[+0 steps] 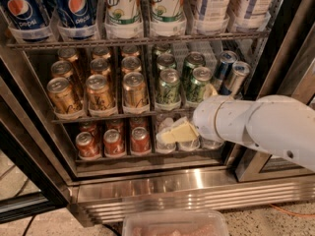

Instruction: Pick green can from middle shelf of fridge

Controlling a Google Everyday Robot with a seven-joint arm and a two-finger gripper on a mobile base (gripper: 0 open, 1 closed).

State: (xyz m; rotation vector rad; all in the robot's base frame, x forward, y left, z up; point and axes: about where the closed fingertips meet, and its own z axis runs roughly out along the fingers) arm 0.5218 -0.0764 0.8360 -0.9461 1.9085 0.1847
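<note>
Arm reaching into the fridge (147, 191) from the right edge of the frame, with the gripper (176, 132) low at centre.
White forearm slants leftward. The gripper hangs before the small bottles (165, 142), seemingly empty, its jaws wide open. The green can (168, 88) stands just above it, at the front of the middle shelf (74, 118).

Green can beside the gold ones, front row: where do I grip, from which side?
Grip the green can around its upright body above the front stop, coming straight in from the front; neighbours crowd its sides. The gripper sits lower, by the bottom rack.
</note>
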